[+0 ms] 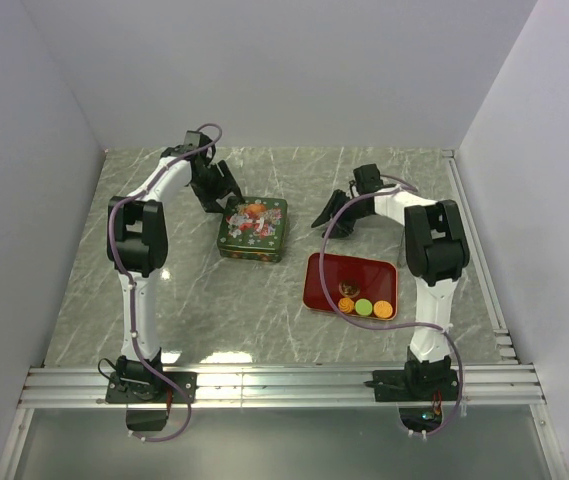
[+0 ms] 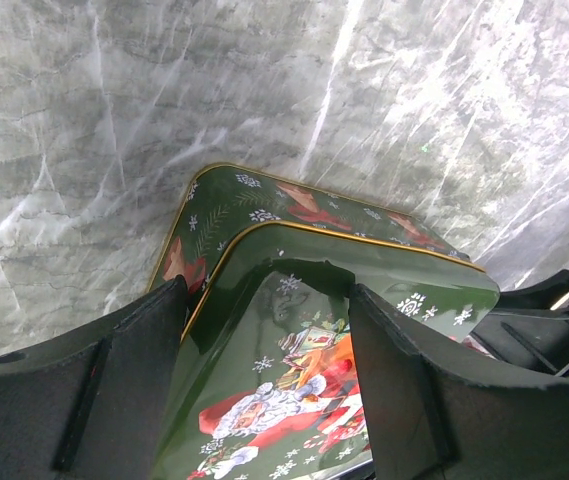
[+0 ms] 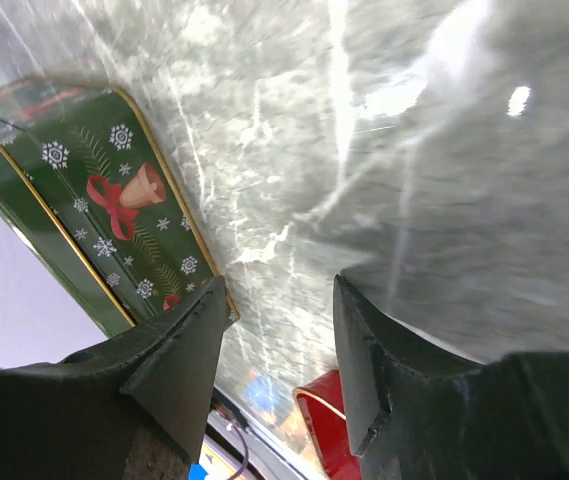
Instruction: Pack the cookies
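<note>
Several round cookies point(image 1: 364, 306), orange, green and brown, lie at the near edge of a red tray point(image 1: 324, 270). A closed green Christmas tin point(image 1: 252, 228) stands left of the tray. My left gripper point(image 1: 226, 192) is at the tin's far left corner. In the left wrist view it point(image 2: 267, 300) is open, one finger at the left edge of the Santa lid point(image 2: 284, 400), the other over the lid; I cannot tell whether they touch it. My right gripper point(image 1: 326, 222) hangs open and empty over bare table between tin and tray; the right wrist view point(image 3: 282, 300) shows the same.
The right wrist view shows the tin's side point(image 3: 114, 190) at left and the red tray's rim point(image 3: 329, 420) below. White walls close the marble table on three sides. A metal rail point(image 1: 284, 385) runs along the near edge.
</note>
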### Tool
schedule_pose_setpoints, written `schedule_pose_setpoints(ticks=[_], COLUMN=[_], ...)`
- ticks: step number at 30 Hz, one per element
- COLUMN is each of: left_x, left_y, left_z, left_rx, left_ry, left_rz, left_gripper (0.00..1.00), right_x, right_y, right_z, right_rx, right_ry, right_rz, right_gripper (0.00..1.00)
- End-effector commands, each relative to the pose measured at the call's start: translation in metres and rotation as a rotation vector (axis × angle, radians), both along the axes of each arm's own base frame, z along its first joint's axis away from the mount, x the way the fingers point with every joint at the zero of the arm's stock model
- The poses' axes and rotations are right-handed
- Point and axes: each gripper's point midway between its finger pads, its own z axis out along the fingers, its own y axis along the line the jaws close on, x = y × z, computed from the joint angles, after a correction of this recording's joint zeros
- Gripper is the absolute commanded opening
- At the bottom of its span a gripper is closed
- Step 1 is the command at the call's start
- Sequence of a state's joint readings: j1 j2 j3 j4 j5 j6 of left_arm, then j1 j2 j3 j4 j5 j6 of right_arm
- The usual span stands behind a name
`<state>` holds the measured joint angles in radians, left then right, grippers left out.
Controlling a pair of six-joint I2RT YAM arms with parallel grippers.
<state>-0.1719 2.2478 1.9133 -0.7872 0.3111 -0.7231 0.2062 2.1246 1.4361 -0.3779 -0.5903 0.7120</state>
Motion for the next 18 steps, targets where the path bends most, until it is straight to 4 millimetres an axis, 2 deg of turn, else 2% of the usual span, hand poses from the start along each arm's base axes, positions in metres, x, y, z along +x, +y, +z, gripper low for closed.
schedule_pose_setpoints(ticks=[1, 7, 11, 13, 17, 18], left_x=[0.005, 0.005, 0.003, 0.003, 0.004, 0.004], left_y=[-0.005, -0.006, -0.005, -0.005, -0.006, -0.006], left_z=[0.008, 0.008, 0.006, 0.005, 0.005, 0.005], left_rx=[-0.008, -0.006, -0.003, -0.003, -0.004, -0.004], left_ry=[-0.016, -0.019, -0.015, -0.014, -0.020, -0.020], left_rz=[-0.001, -0.009, -0.013, -0.013, -0.013, -0.013], left_gripper=[0.71, 0.71, 0.71, 0.71, 0.71, 0.71], right_x=[0.008, 0.015, 0.019, 0.020, 0.019, 0.014], right_y=[0.001, 0.012, 0.022, 0.033, 0.060, 0.069], right_z=[0.030, 0.060, 0.091, 0.116, 0.153, 0.157], right_rx=[0.010, 0.093, 0.162, 0.227, 0.360, 0.393], right_ry=[-0.107, -0.183, -0.251, -0.312, -0.356, -0.349], right_rz=[0.012, 0.022, 0.037, 0.072, 0.146, 0.179], right_gripper=[0.54, 0.50, 0.48, 0.45, 0.44, 0.43])
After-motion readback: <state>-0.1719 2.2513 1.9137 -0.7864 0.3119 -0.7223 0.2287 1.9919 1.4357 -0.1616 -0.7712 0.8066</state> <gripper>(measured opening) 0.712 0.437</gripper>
